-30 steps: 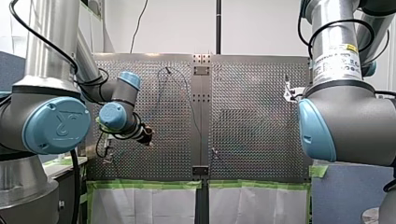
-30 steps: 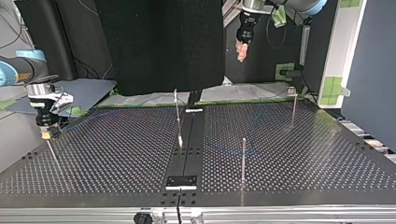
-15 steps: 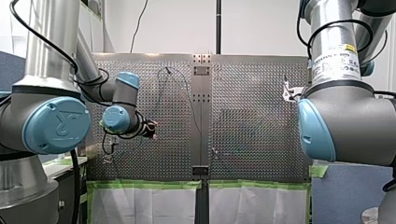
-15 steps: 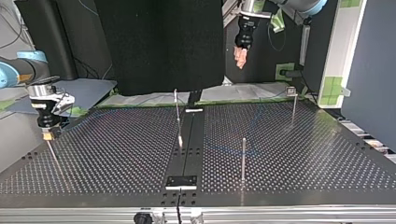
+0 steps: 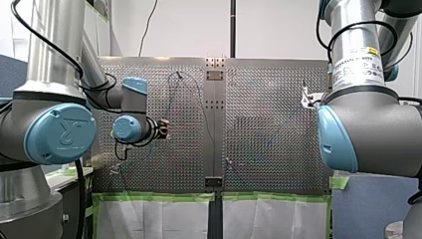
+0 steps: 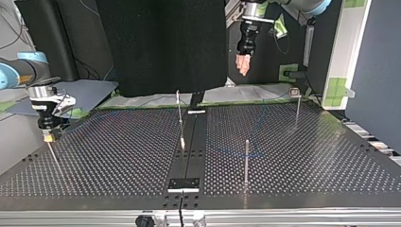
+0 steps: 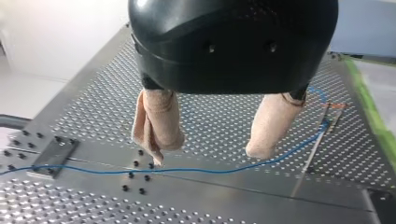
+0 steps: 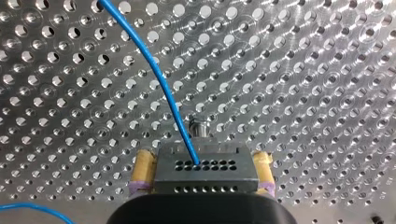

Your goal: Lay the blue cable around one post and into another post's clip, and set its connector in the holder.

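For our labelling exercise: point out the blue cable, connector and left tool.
blue cable (image 8: 164,88), right wrist view, mid-strand.
connector (image 8: 219,176), right wrist view, holed face.
left tool (image 7: 208,154), left wrist view, between fingertips.

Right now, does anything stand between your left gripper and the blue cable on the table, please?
Nothing visible does: my left gripper hangs open above the perforated table, with the blue cable lying uncovered ahead of it.

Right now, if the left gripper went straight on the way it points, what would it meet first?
Probably the blue cable, lying on the perforated table ahead of the open left gripper; depth is unclear, but nothing else shows between.
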You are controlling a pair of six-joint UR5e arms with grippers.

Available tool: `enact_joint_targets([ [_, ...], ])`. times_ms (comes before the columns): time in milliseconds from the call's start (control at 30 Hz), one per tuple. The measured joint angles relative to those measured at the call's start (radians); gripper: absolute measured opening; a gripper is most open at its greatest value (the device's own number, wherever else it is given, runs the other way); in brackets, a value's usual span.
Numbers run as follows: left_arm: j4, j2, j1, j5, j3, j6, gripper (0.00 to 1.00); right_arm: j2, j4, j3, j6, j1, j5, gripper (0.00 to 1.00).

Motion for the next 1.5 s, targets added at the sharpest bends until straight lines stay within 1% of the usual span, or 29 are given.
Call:
enact_joint_targets([
  [400,0.116,-0.001,0.001,-0.001,0.000,-0.002,1.00,0.000,-0.012,0.000,0.005,-0.001,0.021,0.79],
  [767,0.234,-0.002,0.002,-0.001,0.001,-0.008,1.00,0.000,-0.014,0.000,0.005,0.000,0.025,0.79],
  [867,0.257,-0.002,0.002,0.000,0.001,-0.009,1.00,0.000,-0.014,0.000,0.005,0.000,0.024,0.79],
  [1067,0.273,-0.002,-0.001,0.000,0.001,-0.012,1.00,0.000,-0.014,0.000,0.003,0.000,0.024,0.79],
  [1200,0.274,-0.003,0.001,-0.011,0.001,-0.019,1.00,0.000,-0.014,0.000,0.001,0.000,0.024,0.79],
  [1333,0.256,-0.015,0.002,-0.034,0.007,-0.018,1.00,0.000,-0.015,0.000,0.001,0.000,0.024,0.79],
  [1500,0.217,-0.059,0.000,-0.069,0.026,0.000,1.00,0.000,-0.015,0.000,0.000,0.000,0.024,0.79],
])
